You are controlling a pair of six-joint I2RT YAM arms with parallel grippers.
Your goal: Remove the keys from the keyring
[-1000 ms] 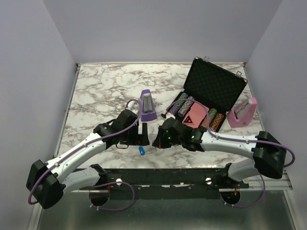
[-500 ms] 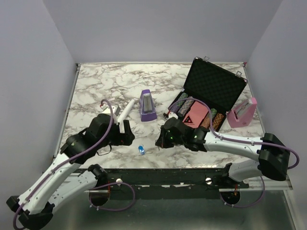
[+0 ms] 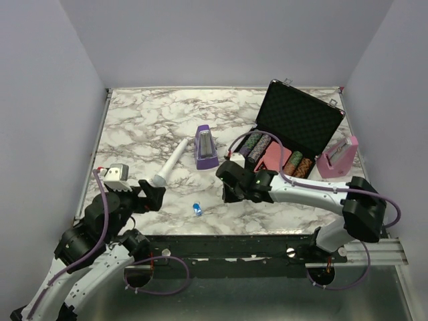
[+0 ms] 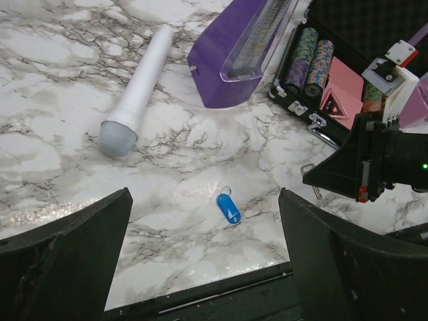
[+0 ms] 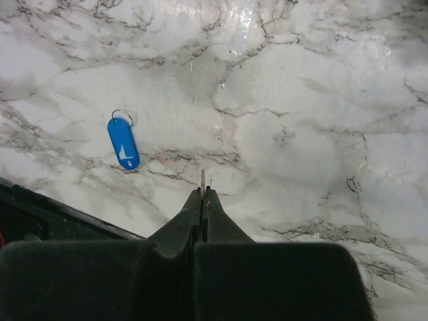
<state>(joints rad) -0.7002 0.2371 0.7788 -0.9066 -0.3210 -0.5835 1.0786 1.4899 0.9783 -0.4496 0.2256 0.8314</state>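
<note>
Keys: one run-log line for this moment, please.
left end effector: open, empty | right end effector: shut on key | blue tag with ring: lying on marble table

The key (image 5: 202, 179) shows only as a thin silver sliver, edge-on. It is pinched between the closed tips of the right tool (image 5: 202, 194) and pokes out just past them, above the table (image 5: 301, 100). From the left wrist it seems to have a rounded head, though it is too small to be sure. The keyring (image 5: 123, 140), a blue oblong tag with a small wire ring at one end, lies flat on the marble near the front edge, apart from the key.
</note>
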